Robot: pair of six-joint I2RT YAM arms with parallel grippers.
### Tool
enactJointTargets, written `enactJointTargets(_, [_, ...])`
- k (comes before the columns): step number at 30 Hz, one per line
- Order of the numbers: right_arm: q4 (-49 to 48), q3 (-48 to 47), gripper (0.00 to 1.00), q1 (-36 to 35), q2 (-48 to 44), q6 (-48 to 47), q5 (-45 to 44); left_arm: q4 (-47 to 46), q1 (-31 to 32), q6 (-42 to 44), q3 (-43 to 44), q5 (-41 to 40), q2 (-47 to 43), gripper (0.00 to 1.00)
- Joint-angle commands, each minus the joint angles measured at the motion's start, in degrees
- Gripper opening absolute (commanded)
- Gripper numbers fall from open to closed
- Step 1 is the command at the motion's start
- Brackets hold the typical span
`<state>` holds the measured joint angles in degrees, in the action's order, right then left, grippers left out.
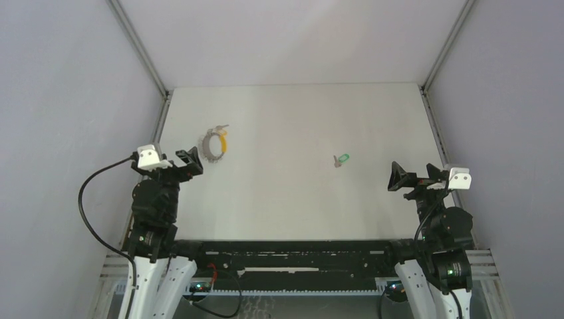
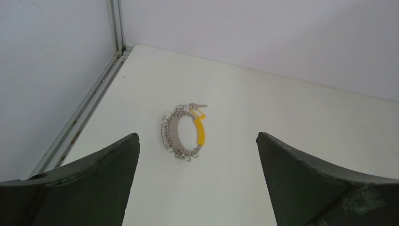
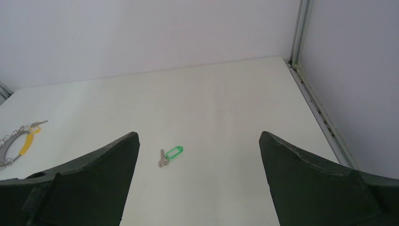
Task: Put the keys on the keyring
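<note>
- Above the white surface point(image 1: 292, 212), in the top view, the left hand point(image 1: 174, 166) and the right hand point(image 1: 418, 177) both stood spread wide and held nothing.
  - The keyring point(image 1: 211, 145), a large thin grey metal ring with a beaded rim, lay just beyond the left hand, toward the far side.
  - The yellow key point(image 1: 226, 141), a small metal blade with a small yellow plastic head, lay against the ring's far end.
  - The green key point(image 1: 342, 159), a small metal blade with a green plastic head, lay alone, well apart from the ring. It was beyond the right hand and to its left, and clearly nearer that hand than the other.
  - Its long axis ran almost across the surface, blade to the left and head to the right.
- In the left wrist view, the dark fingers point(image 2: 94, 179) were far apart with nothing between them.
  - The keyring sat ahead, nearly centred in the gap.
  - A yellow section of the ring ran along its right side, and the yellow key was at the far end.
  - Whether that key was already threaded could not be told.
- In the right wrist view, the fingers point(image 3: 89, 179) were likewise wide and empty.
  - The green key lay ahead and left of the gap's middle, slanted, with the blade nearer and the head farther right.
  - The right hand looked better placed to fetch it, by moving forward and leftward and closing across the key's narrow width.
</note>
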<state>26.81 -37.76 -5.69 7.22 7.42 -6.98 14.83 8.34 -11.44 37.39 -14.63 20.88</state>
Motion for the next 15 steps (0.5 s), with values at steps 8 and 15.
enactJointTargets(8, [-1.84,0.5,1.0,0.29,-1.63,-0.35,4.43,0.78,-1.62,-8.61,8.9,1.53,26.72,1.0])
enactJointTargets(15, [-2.18,1.31,1.0,0.17,-4.19,-0.43,5.21,-0.65,-5.55,-12.64,16.47,5.37,47.97,0.99])
